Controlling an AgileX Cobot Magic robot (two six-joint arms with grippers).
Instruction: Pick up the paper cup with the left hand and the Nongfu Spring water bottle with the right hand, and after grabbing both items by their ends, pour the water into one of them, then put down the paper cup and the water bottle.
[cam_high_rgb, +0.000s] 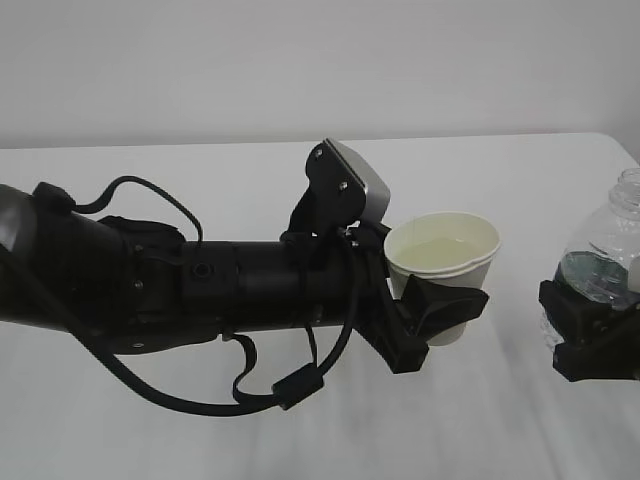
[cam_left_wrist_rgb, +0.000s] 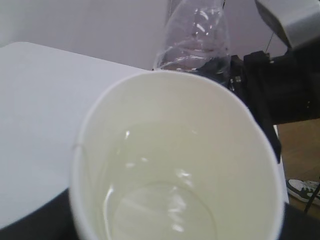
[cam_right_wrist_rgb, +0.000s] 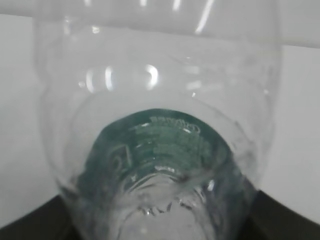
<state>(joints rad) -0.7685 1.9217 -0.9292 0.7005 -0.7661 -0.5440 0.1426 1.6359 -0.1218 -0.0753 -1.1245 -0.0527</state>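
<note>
A: The paper cup (cam_high_rgb: 443, 262) is what we see first — it sits upright in the left hand (cam_high_rgb: 437, 312), whose black jaws clamp its lower wall from both sides, holding it clear of the white table (cam_high_rgb: 480, 420).

B: And we see water (cam_left_wrist_rgb: 165, 200) in it. From the left wrist view the pale liquid lies in the bottom of the cream-coloured inside, with small highlights on its surface.

A: We agree. The grey camera block (cam_high_rgb: 355, 180) stands just above and behind the cup's rim, and black cables (cam_high_rgb: 190, 395) loop under the arm.

B: To the right, well apart from the cup, we find the Nongfu Spring water bottle (cam_high_rgb: 605, 260) standing upright, its mouth open at the top.

A: The right hand (cam_high_rgb: 590, 335) grips it low down — blocky black jaws closed against the clear ribbed wall at the dark green label (cam_right_wrist_rgb: 165, 145).

B: In the right wrist view the bottle fills the frame; we cannot tell how much liquid it holds.
</note>
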